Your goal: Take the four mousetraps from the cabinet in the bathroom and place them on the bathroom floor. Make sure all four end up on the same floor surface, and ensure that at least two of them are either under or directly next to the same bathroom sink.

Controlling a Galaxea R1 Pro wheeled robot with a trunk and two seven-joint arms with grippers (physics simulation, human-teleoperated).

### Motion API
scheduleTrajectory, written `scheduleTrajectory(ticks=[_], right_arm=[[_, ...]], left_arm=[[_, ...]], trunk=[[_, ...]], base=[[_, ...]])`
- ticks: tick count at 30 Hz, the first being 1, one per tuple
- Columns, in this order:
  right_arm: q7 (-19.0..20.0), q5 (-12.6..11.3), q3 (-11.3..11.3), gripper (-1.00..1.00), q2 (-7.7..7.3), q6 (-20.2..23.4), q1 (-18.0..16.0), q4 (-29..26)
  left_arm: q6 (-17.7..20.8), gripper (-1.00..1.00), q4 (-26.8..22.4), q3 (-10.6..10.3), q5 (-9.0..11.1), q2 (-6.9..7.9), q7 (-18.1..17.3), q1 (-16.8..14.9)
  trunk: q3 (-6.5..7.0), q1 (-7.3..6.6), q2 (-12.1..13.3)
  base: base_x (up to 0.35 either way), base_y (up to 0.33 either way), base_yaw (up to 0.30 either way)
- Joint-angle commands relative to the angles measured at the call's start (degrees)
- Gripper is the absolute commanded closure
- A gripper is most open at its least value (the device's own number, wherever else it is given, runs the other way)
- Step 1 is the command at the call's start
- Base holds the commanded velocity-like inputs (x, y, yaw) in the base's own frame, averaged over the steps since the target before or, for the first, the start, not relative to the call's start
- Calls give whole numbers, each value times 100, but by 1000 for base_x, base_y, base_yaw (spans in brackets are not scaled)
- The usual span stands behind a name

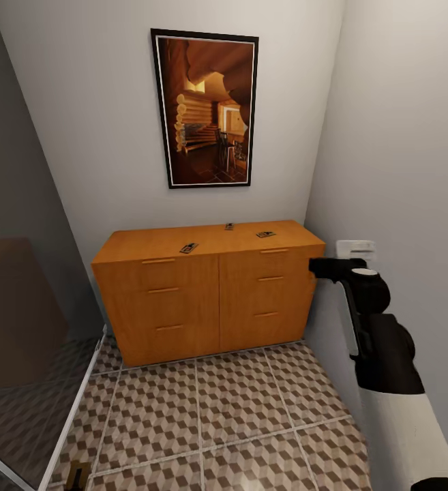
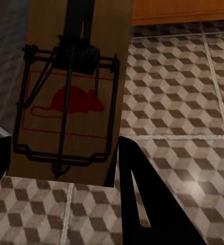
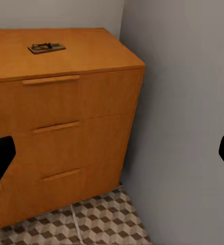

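One mousetrap (image 2: 68, 99) is held in the left claw (image 2: 58, 158), fingers closed on its lower edge, above the bathroom floor (image 2: 183, 97). Three more mousetraps (image 1: 189, 248) lie on top of the cabinet (image 1: 210, 300). The right claw (image 3: 112, 153) is spread wide, nothing held, near the cabinet's corner. The held trap should be lowered flat onto the tiles before release, ideally beside the sink; dropping risks a bounce.

Smooth orange-brown wooden cabinet (image 1: 210, 293); matt wooden mousetrap (image 2: 71, 92) with dark metal wire; faintly glossy tiled bathroom floor (image 1: 237, 416).
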Motion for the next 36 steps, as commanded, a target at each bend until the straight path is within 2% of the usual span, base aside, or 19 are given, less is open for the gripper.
scheduleTrajectory(ticks=[1,2,4,6,7,8,9,12,13,16,17,18,20,27,36], right_arm=[[9,27,5,-100,15,59,-333,151],[9,26,7,-100,24,68,-488,245],[8,23,10,-100,78,89,-1095,743],[8,22,11,-100,132,94,-1396,1035],[7,22,13,-100,202,97,-1704,1352],[9,21,14,-100,243,99,-1860,1522],[15,21,15,-100,328,97,-2180,1897],[26,26,18,-100,497,86,-2815,2751],[29,27,18,-100,568,74,-3110,3199],[33,29,16,-100,704,43,-3595,4005],[36,25,17,-100,813,-43,-3814,4447],[38,25,19,-100,893,-147,-3898,4648],[39,27,25,-100,962,-297,-3970,4836],[46,29,112,-100,962,-461,-4040,5065],[172,21,177,-100,962,-483,-4046,5079]], left_arm=[[-9,100,12,-41,1,-3,35,-5],[-7,100,12,-41,1,-2,35,-5],[-1,100,12,-41,2,0,36,-5],[1,100,12,-41,2,-1,35,-5],[2,100,12,-41,1,-1,38,-5],[2,100,12,-41,1,-1,38,-5],[3,100,12,-41,1,1,38,-5],[3,100,12,-41,1,3,41,-5],[3,100,12,-41,1,4,42,-5],[3,100,12,-41,1,4,43,-5],[4,100,12,-41,2,5,43,-5],[4,100,12,-41,2,5,43,-5],[4,100,12,-41,3,5,43,-5],[4,100,12,-41,3,5,43,-5],[4,100,12,-41,1,5,43,-5]], trunk=[[-7,0,-3],[-7,0,-3],[-7,0,-3],[-7,0,-3],[-7,0,-3],[-7,0,-3],[-7,0,-3],[-7,0,-3],[-7,0,-3],[-7,0,-3],[-7,0,-3],[-7,0,-3],[-7,0,-3],[-7,0,-3],[-7,0,-3]], base=[[0,0,0],[0,0,0],[0,0,0],[0,0,0],[0,0,0],[0,0,0],[0,0,0],[-12,0,0],[-90,0,0],[-158,2,0],[-233,59,0],[-250,89,0],[-261,112,0],[-241,108,0],[-38,12,0]])
